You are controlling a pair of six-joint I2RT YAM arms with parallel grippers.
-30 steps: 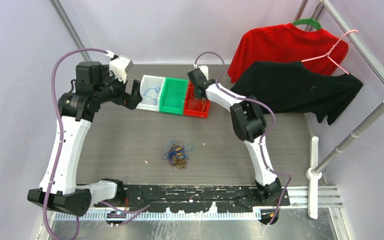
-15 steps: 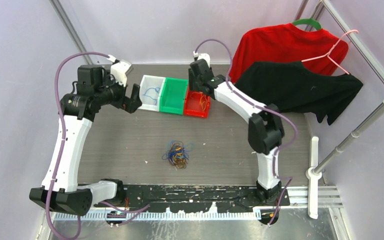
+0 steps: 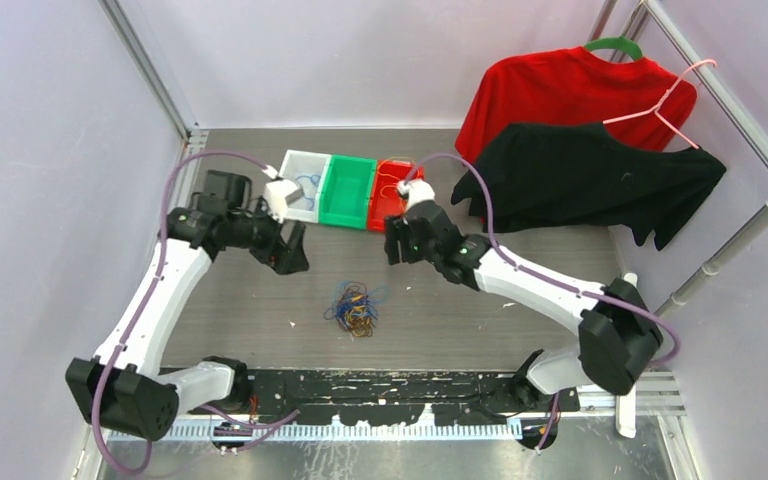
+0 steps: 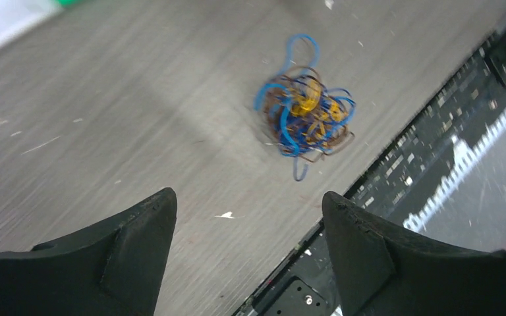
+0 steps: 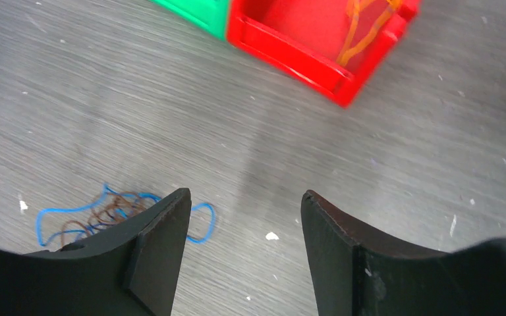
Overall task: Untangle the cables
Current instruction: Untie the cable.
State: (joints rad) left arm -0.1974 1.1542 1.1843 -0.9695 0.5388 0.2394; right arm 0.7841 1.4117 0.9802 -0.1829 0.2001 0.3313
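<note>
Both arms are out over the grey tabletop [image 3: 240, 300], and the cables [image 3: 355, 308] sit as one small clump of blue, orange and dark brown loops near the middle, closer to the arm bases than to the bins. The left end effector [image 3: 290, 255] hangs up and to the left of the clump, its jaws spread wide with nothing between them, near the clump but clear of it. In the left wrist view the tangle [image 4: 306, 115] lies ahead of the open end effector [image 4: 247, 201], a little toward the right-hand finger, just beside the black base rail [image 4: 402, 171]. Over on the other side, the right end effector [image 3: 395, 245] hovers up and to the right of the clump, jaws also apart and empty. Its own camera catches only the edge of the cables [image 5: 105, 217], blue and brown loops half hidden behind the left-hand finger, one blue loop peeking into the gap of the end effector [image 5: 244, 197]. Beyond it sits the red bin [image 5: 290, 59] with an orange strand [image 5: 365, 29] inside, the green bin [image 3: 348, 190] touching it, then the white bin [image 3: 295, 160] holding a blue strand [image 3: 308, 183].
</note>
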